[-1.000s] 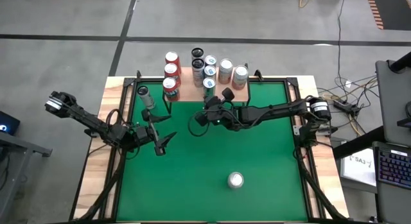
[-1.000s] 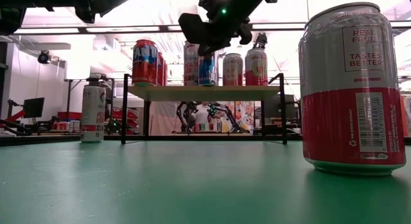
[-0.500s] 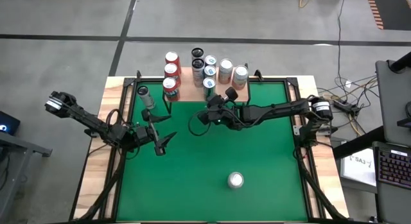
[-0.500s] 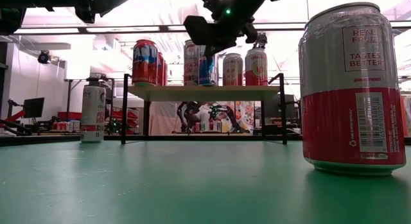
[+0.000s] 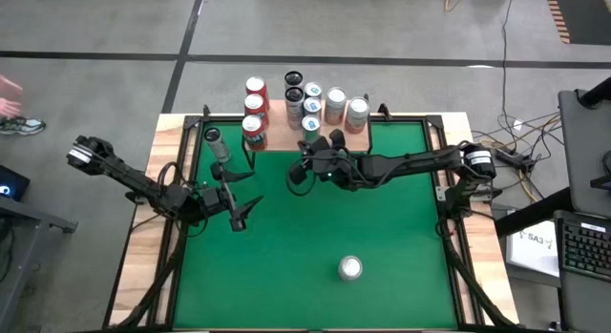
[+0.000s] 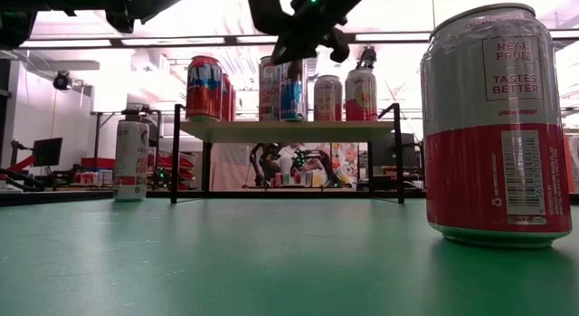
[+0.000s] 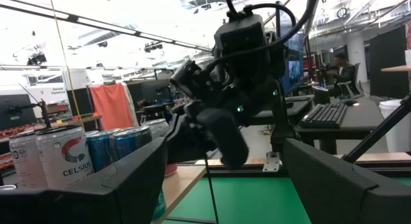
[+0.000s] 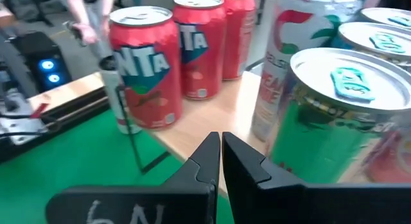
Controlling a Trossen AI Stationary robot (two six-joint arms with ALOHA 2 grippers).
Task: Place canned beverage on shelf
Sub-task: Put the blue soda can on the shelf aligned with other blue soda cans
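The shelf [image 5: 279, 133] stands at the table's far edge, its light wood top [image 6: 289, 130] bearing several upright cans [image 5: 255, 109]. My right gripper [image 5: 313, 152] hovers shut just in front of the shelf's near edge, pointing at the cans [image 8: 141, 63], with nothing in it. The nearest one there is a green-and-blue can [image 8: 340, 121]. A red-and-silver can [image 5: 350, 267] stands upright on the green table near its front edge [image 6: 498, 126]. A silver can [image 5: 212, 137] stands on the table left of the shelf. My left gripper [image 5: 243, 207] waits open at the table's left, holding nothing.
The table's wooden border [image 5: 143, 247] runs along the left side. Black frame rails [image 5: 444, 209] line the green mat. Open green surface lies between the shelf and the front can. A person [image 8: 83, 12] stands beyond the table's far left.
My right gripper has rolled about its own pointing line and come up slightly in front of the shelf, staying shut. The cans have kept their places.
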